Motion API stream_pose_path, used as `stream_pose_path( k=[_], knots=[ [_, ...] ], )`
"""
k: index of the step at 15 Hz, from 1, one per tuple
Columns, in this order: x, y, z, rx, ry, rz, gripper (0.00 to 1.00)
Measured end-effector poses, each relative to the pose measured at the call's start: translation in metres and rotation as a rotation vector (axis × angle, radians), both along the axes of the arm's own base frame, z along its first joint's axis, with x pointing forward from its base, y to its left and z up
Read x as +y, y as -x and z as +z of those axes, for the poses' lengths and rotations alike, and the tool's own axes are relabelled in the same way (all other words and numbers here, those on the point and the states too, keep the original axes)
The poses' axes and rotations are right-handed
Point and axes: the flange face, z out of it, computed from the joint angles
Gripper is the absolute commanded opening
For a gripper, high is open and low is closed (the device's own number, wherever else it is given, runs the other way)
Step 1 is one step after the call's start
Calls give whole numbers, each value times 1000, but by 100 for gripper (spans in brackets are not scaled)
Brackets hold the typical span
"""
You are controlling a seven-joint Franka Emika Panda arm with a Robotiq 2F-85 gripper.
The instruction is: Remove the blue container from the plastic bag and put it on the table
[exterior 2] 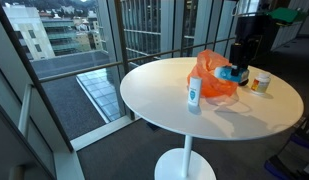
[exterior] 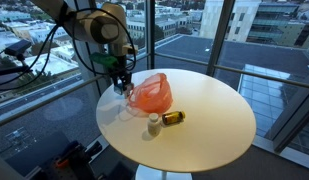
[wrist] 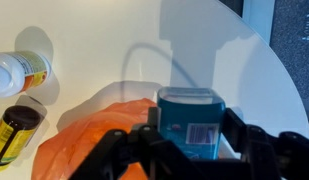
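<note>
A robot's black two-fingered gripper [wrist: 191, 142] is clamped on the sides of a boxy blue plastic container [wrist: 189, 115]. It holds the container at the mouth of a crumpled orange plastic bag [wrist: 94, 140], near the ten o'clock edge of a round white table [exterior: 209, 110]. To finish well, I judge it should lift clear of the bag. It can then set the container flat on bare tabletop towards twelve o'clock in the wrist view, away from the small white bottle [wrist: 19, 70] and amber bottle [wrist: 12, 135] at nine o'clock.

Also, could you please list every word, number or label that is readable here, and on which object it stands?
No text can be read.
On the blue container: a white sticker, print too blurred.
On the white bottle: a yellow label, blurred.
On the amber bottle: label too small.
</note>
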Motion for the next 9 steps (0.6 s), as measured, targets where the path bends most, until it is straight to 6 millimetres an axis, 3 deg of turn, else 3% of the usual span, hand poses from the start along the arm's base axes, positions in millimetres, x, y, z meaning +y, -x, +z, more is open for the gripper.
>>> stream_pose_path(
  k=[2,3,9],
  knots=[
    [1,1,-2,2,0,3,64],
    [1,1,-3,3,0,3,39],
    [6,0,-13,10,0,12,39]
  ],
)
